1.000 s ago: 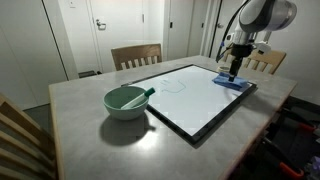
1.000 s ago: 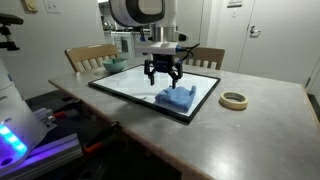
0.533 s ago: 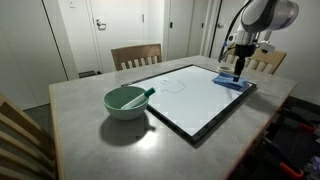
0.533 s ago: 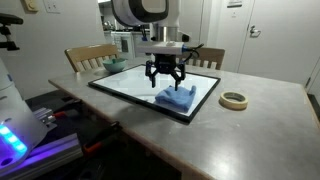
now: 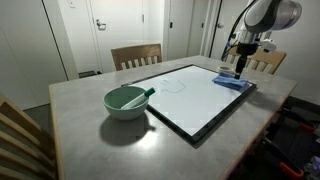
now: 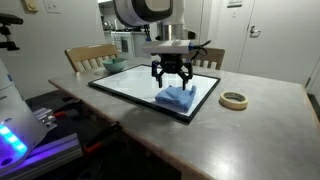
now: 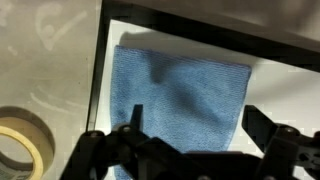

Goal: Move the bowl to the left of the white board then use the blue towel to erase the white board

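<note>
The hand [image 6: 172, 79] hangs above the towel [image 6: 177, 98] with its fingers spread wide, holding nothing. The towel lies flat on a corner of the board [image 5: 185, 98], close against the black frame, as the wrist view shows [image 7: 180, 95]. The bowl [image 5: 125, 101] rests on the surface [image 5: 80, 120] just beside the board's opposite end, so that step looks done. A tape roll [image 6: 234, 100] sits off the board, near the towel.

The towel should be light, soft and limp, and likely to slide on the slick board. The best grip is probably near its middle: press down and close so the fingers gather a fold, keeping off the frame.
</note>
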### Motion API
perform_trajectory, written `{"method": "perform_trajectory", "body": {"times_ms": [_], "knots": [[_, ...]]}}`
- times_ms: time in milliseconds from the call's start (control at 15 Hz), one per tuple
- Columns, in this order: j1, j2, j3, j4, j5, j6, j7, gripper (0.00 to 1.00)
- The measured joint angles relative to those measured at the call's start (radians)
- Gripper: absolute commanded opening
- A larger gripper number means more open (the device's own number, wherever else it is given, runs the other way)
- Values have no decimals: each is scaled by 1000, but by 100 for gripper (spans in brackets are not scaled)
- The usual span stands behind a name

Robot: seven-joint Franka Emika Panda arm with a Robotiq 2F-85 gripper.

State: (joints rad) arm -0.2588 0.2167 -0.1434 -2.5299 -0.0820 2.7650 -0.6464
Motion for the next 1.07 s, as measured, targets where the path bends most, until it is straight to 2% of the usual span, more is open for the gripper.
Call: {"method": "perform_trajectory", "body": {"times_ms": [333, 467, 733, 933, 1067], "knots": [[9, 3, -11, 13, -109, 34, 80, 100], [8, 12, -11, 24, -117, 60, 81, 100], [-16, 74, 16, 48, -54, 111, 78, 100], [-79, 128, 78, 63, 54, 114, 68, 100], [-120, 154, 110, 72, 84, 118, 65, 100]]}}
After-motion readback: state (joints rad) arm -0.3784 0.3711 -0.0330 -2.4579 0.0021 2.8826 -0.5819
